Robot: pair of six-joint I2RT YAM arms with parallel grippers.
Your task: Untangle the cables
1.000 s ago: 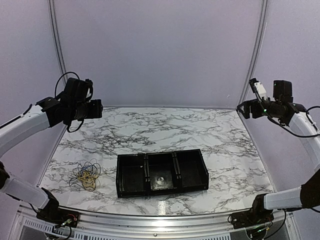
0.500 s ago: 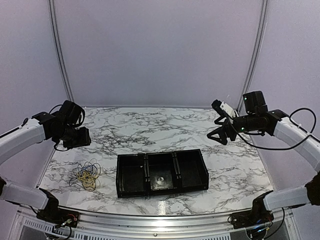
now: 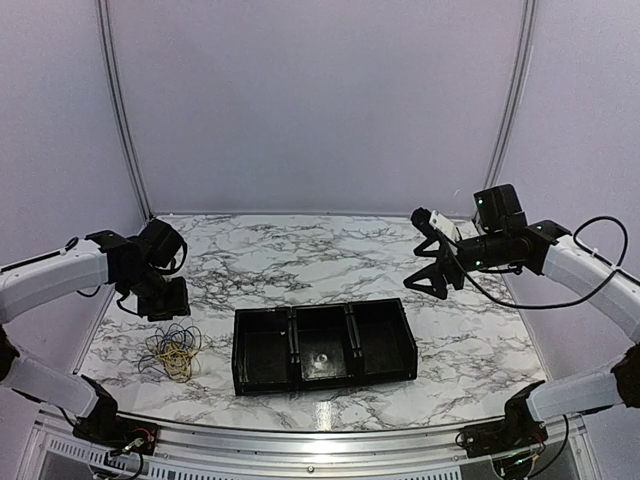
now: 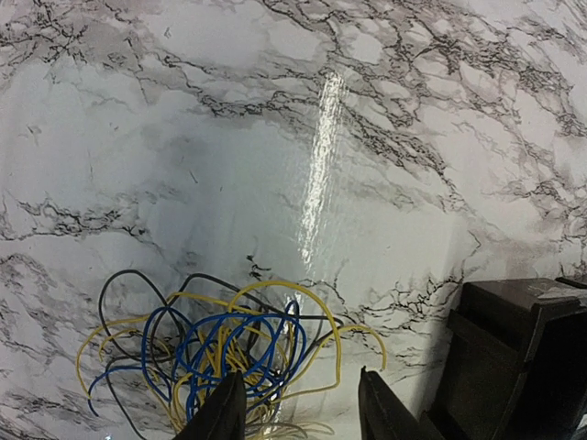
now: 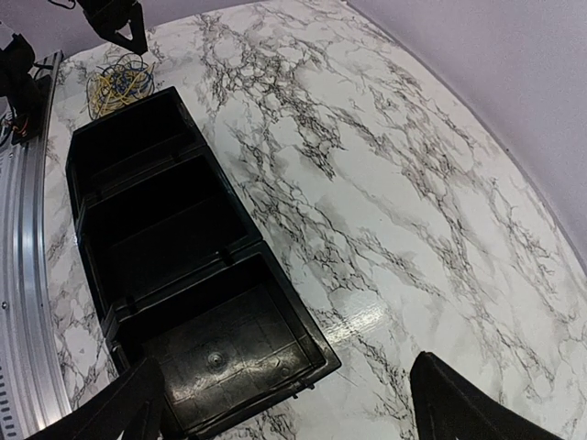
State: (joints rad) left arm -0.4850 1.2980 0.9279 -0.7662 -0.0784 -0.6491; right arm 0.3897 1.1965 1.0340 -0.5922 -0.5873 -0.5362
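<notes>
The left arm has been dropping fast from high over the left side of the table, and now its left gripper (image 4: 297, 414) is coming in low over the white grey-veined marble tabletop (image 4: 275, 137), right at the far edge of the tangled bundle of thin yellow, blue and dark wire loops (image 4: 215, 353). I'd judge it is lining up for a first pick at the knot. The bundle is lying in one heap at the near left of the table, apart from the black three-compartment plastic tray (image 3: 326, 380).

The left jaws are drawing in as they descend, about half spread (nothing between them yet, and not touching the wires).

The right gripper (image 3: 428, 258) has been swinging inward too. It is hanging above the table behind the tray's right end, spread wide and holding nothing.
</notes>
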